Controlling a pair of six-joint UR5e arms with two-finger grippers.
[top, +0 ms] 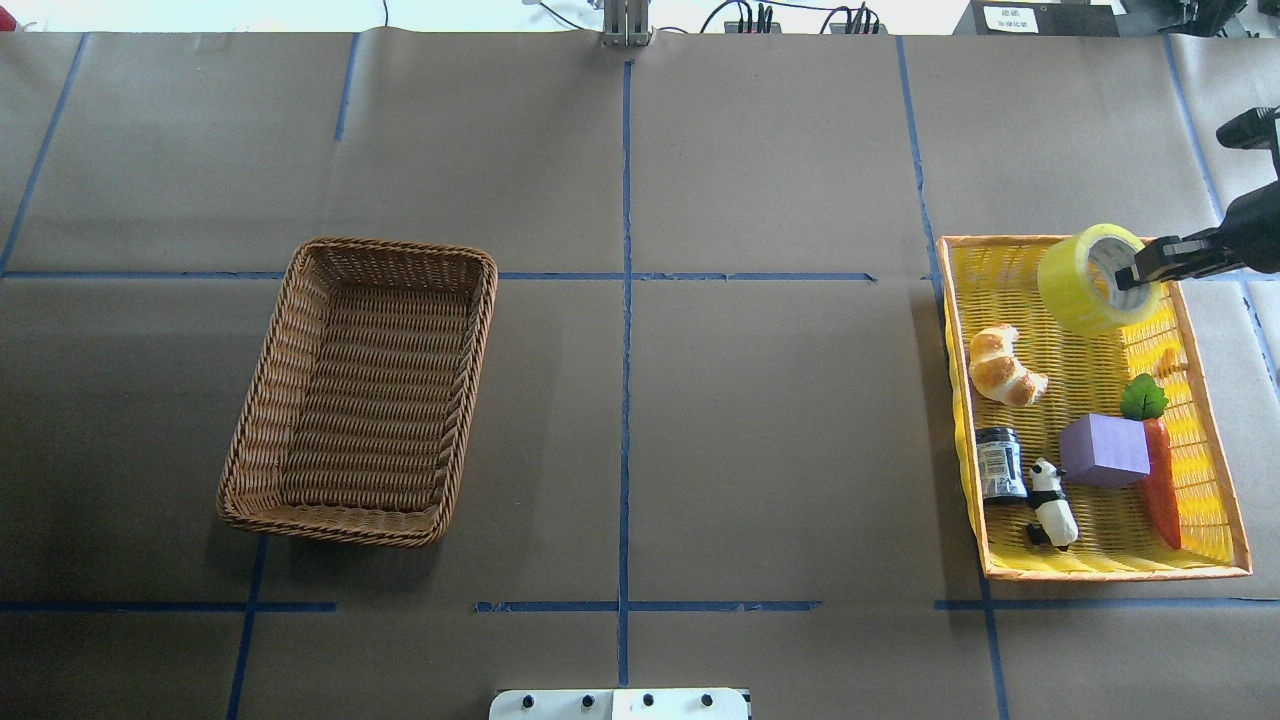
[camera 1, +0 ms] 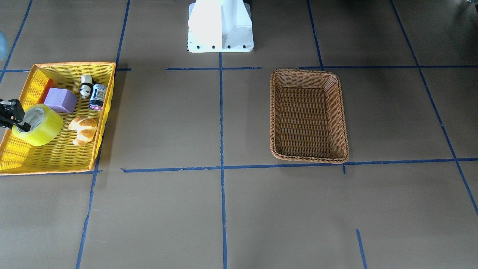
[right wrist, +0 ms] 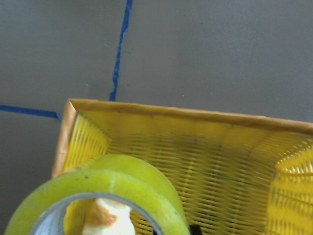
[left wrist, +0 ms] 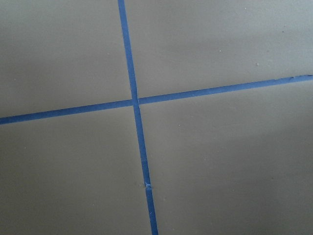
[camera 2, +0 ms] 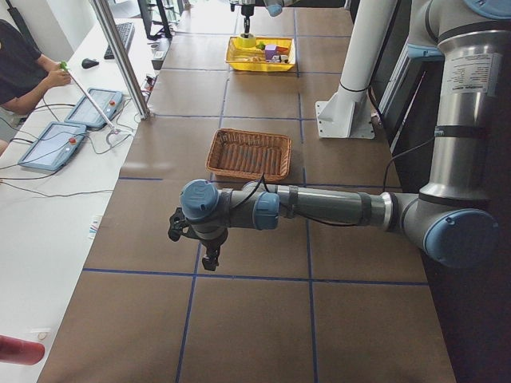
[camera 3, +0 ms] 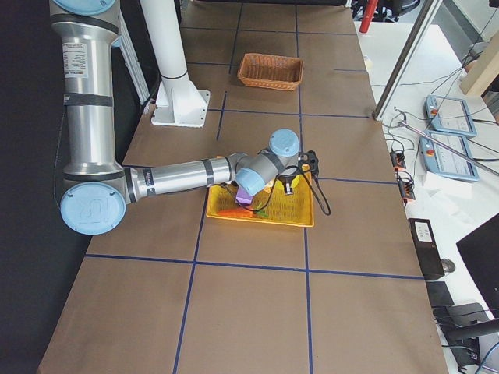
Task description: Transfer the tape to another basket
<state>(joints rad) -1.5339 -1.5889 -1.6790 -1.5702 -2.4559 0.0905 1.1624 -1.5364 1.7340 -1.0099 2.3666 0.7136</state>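
Yellow tape (top: 1075, 290) is hanging tilted over one end of the yellow basket (top: 1085, 370), the right pincer (top: 1140, 272) clamping its wall through the core. Well apart, the brown basket (top: 270, 400) is sitting on the tabletop (top: 700, 400). Whether the left pincer (camera 2: 209, 257) is gaping, I cannot tell.

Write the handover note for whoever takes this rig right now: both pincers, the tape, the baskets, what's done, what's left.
Right pincer: shut on the tape, one finger inside the core, the roll lifted over the yellow basket.
Left pincer: hangs over bare table; whether it is open or shut cannot be told.
Wicker basket: no tape in it.
Done: tape grasped and raised.
Left: carry it across to the wicker basket and release.
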